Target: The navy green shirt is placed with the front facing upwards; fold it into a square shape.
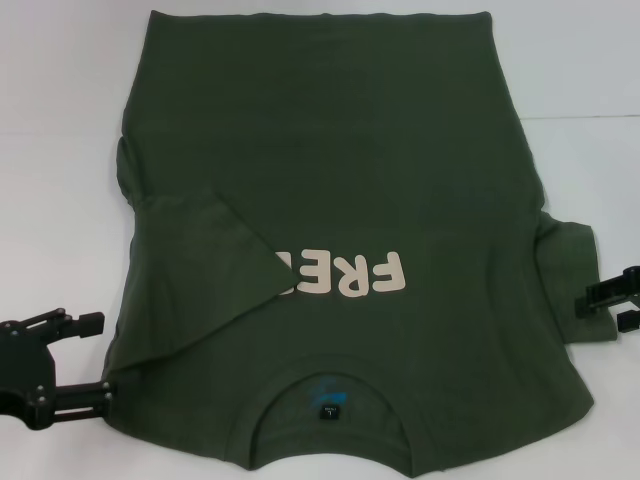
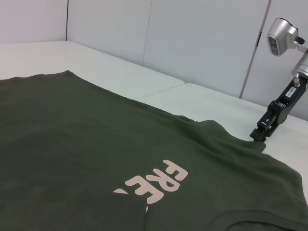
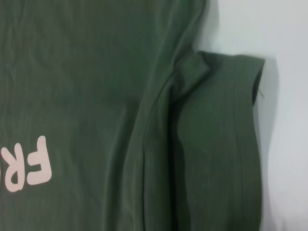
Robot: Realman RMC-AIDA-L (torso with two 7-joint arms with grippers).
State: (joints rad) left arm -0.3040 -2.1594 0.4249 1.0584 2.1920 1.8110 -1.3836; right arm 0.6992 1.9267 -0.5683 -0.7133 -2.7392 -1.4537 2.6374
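The navy green shirt (image 1: 400, 180) lay front-up on the white tabletop (image 1: 60, 100), one sleeve folded inward. Left pincer (image 1: 95, 360) spread at lower left; right pincer (image 1: 628, 300) at the right edge, state unclear.

The navy green shirt (image 1: 400, 180) lay flat on the white desk (image 1: 60, 120), front up, its ribbed collar (image 1: 330, 462) and small black neck tag (image 1: 331, 410) at the near edge and its hem toward the far edge. Its left sleeve (image 1: 215, 260) was folded inward over the chest, covering part of the cream lettering (image 1: 345, 275). The right sleeve (image 1: 570, 275) lay partly folded, slightly creased.
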